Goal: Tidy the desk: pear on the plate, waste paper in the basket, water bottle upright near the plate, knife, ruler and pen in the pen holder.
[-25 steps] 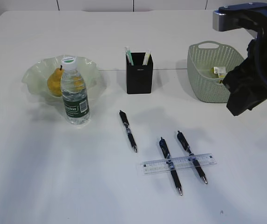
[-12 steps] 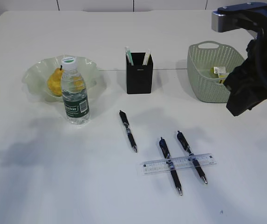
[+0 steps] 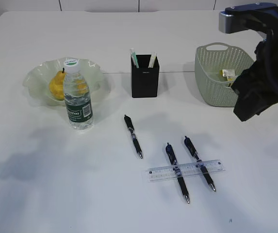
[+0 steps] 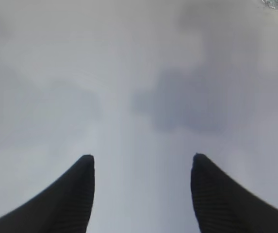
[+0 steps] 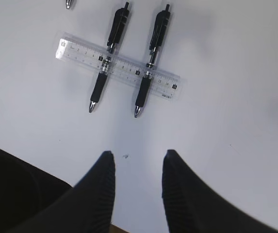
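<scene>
— Start with the left side. Gone from the edge of the exterior view within the last second, leaving only a grey shadow [image 3: 17, 164] that has drifted toward the near-left corner of the white table [image 3: 105, 208].

— And the left pincer [image 4: 142, 160]?

— Spread wide over bare table, gripping nothing. Probably pulled away, with nothing left to do there: see the yellow pear [image 3: 56, 86] already in the pale green ruffled plate [image 3: 32, 77], and the clear plastic water bottle [image 3: 78, 97] upright just in front of it.

— Then on to the right pincer [image 5: 138, 158].

— Slightly parted, empty, hanging well above the table. Barely shifted leftward over the last second. Looks down on the clear plastic ruler [image 5: 117, 65], lying across two of the three black pens [image 3: 177, 172] [image 3: 200, 163]; find the third black pen [image 3: 133, 136] apart, nearer the black square pen holder [image 3: 145, 82].

— Waste paper?

— Spot a small scrap [image 3: 227, 74] inside the pale green plastic basket [image 3: 211, 90].

— Knife?

— Cannot tell; only two pale sticks [image 3: 135, 58] standing in the holder.

— So, judging by that, left with ruler and pens.

— Likely the ruler first, being on top. Flat and thin, so hard to pinch cleanly off those pens.
</scene>
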You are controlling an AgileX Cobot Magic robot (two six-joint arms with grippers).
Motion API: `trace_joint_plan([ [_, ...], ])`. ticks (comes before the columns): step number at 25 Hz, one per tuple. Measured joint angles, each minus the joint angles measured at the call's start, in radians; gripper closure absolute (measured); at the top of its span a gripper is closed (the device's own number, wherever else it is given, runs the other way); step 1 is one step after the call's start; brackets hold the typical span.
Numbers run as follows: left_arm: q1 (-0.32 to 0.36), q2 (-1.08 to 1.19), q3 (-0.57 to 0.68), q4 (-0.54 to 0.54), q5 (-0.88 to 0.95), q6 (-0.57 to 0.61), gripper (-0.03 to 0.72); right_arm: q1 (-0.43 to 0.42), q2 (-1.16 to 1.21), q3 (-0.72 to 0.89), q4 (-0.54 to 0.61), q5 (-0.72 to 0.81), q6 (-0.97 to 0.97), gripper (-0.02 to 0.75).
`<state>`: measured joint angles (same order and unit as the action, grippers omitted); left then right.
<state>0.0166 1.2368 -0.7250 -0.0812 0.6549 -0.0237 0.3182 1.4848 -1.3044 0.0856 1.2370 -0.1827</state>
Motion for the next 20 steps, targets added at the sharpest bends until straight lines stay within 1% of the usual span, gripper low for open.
trace_joint_plan([
  [3,0.000,0.000,0.021,0.007,-0.028,0.000,0.244,0.029,0.000,0.000,-0.005,0.000,-0.014,0.485],
  [8,0.000,0.000,0.025,0.007,-0.032,0.000,0.244,0.130,0.005,0.000,-0.051,0.000,-0.049,0.484],
  [10,0.000,0.000,0.025,0.007,-0.032,0.000,0.244,0.152,0.021,0.000,-0.057,0.000,-0.073,0.485],
  [14,0.000,0.000,0.025,0.007,-0.032,0.000,0.244,0.159,0.057,0.000,-0.071,-0.008,-0.109,0.484],
  [16,0.000,0.000,0.025,0.002,-0.032,0.000,0.244,0.159,0.072,0.000,-0.095,-0.016,-0.144,0.485],
  [20,0.000,0.000,0.025,-0.006,-0.032,0.000,0.244,0.159,0.106,0.000,-0.116,-0.038,-0.263,0.485],
])
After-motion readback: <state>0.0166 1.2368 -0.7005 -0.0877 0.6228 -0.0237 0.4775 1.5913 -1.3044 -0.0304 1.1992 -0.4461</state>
